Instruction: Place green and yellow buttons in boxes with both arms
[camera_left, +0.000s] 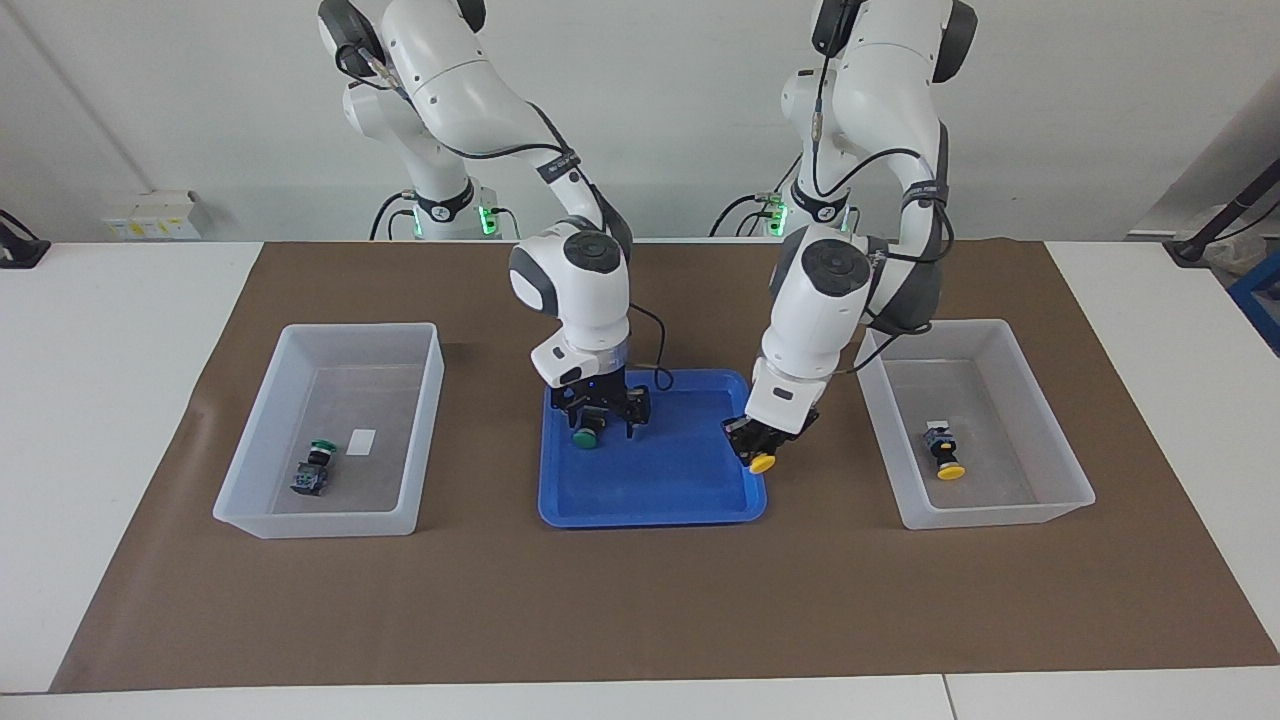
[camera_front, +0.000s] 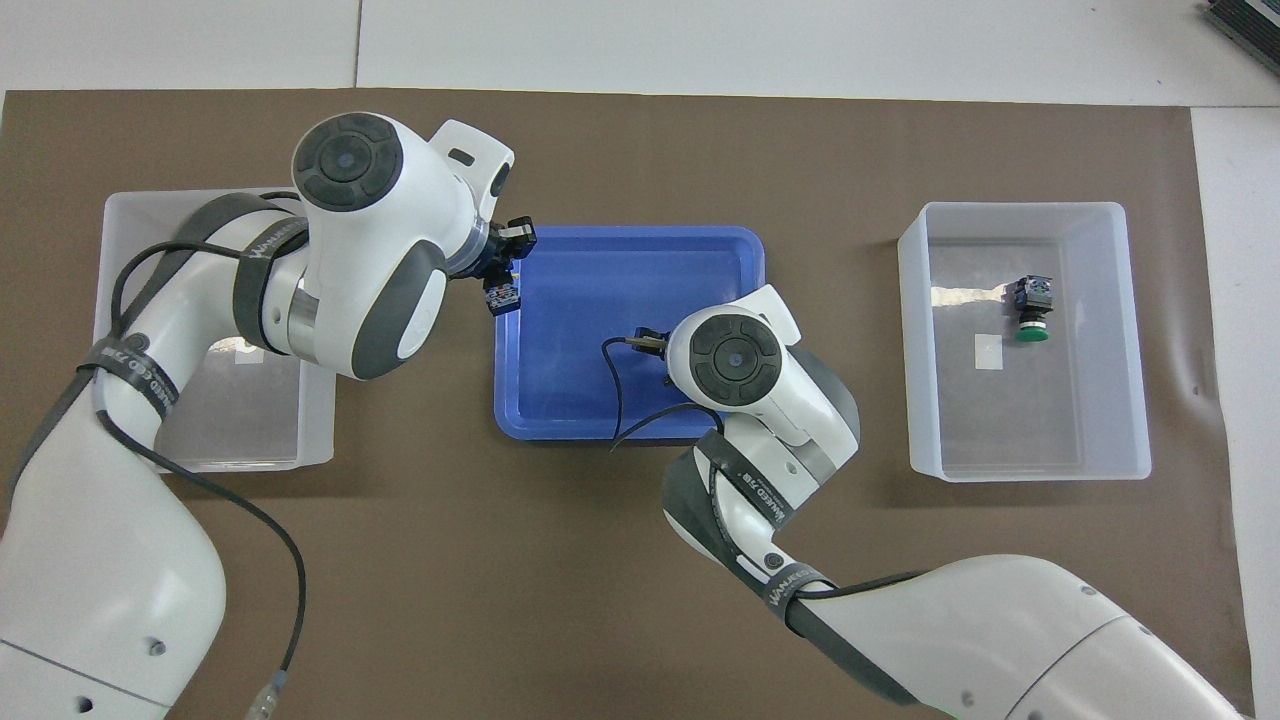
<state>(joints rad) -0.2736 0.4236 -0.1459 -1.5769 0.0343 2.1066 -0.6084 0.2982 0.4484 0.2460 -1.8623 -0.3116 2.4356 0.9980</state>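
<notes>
My right gripper is open over a green button in the blue tray. My left gripper is shut on a yellow button over the tray's edge toward the left arm's end; in the overhead view that gripper holds the button's dark body. The box at the right arm's end holds a green button, also in the overhead view. The box at the left arm's end holds a yellow button. In the overhead view the right wrist hides the right gripper.
The boxes and tray stand on a brown mat over the white table. A black cable hangs from the right wrist over the tray. The left arm covers most of its box in the overhead view.
</notes>
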